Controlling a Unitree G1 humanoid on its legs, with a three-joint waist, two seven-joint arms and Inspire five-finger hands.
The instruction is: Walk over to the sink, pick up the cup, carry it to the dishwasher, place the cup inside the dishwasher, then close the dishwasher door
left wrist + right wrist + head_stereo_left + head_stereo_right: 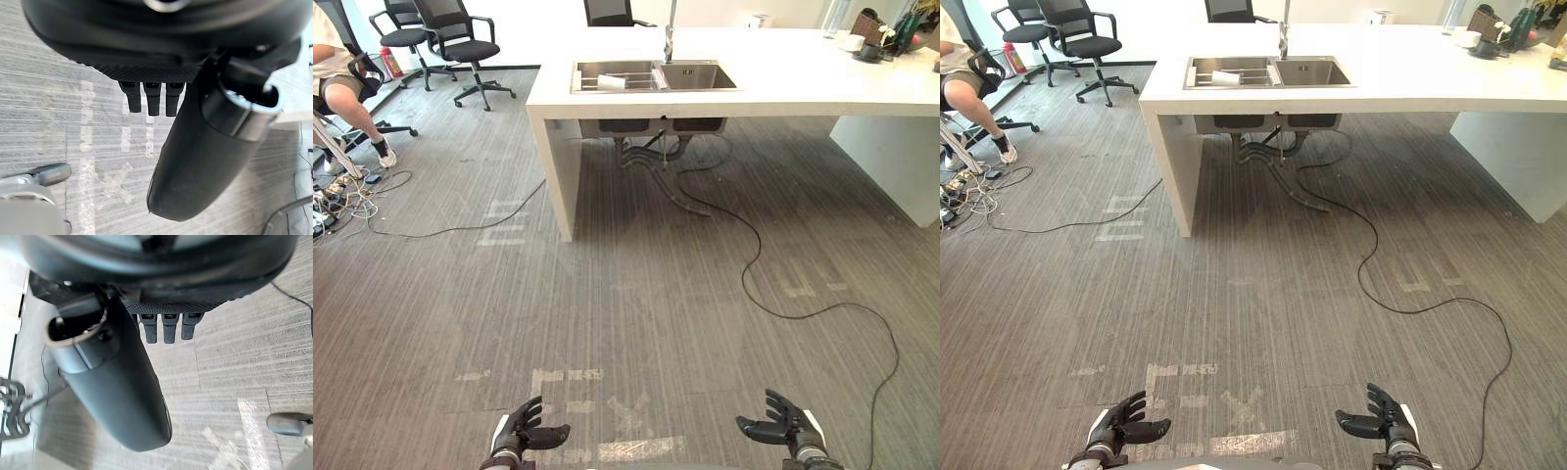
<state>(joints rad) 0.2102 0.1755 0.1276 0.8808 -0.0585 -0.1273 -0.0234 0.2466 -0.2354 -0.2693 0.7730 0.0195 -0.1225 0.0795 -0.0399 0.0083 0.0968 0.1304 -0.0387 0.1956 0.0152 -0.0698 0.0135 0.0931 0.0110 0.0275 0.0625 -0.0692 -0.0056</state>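
**Q:** What takes up most of the scene, and why?

**A:** The grey floor, because the robot stands well apart from the white counter that runs across the far side. Judged from that gap, the approach walk is the step in hand.

**Q:** Where is the task's thing?

**A:** The steel sink is set into the counter top, with the faucet rising between its two basins. A white object, probably the cup, lies in the left basin on what looks like a rack. It is too small here to tell how it lies or which way it opens.

**Q:** What else stands nearby?

**A:** Black office chairs and a seated person are far to the left, clear of a straight line to the sink. Pale tape marks lie on the floor just ahead of the hands.

**Q:** How are the hands held, and for what reason?

**A:** The left hand and the right hand hang low at the near edge, palms turned inward. Each has its fingers loosely extended and its thumb apart, and each is empty. This seems a neutral carriage for walking, since nothing lies within reach.
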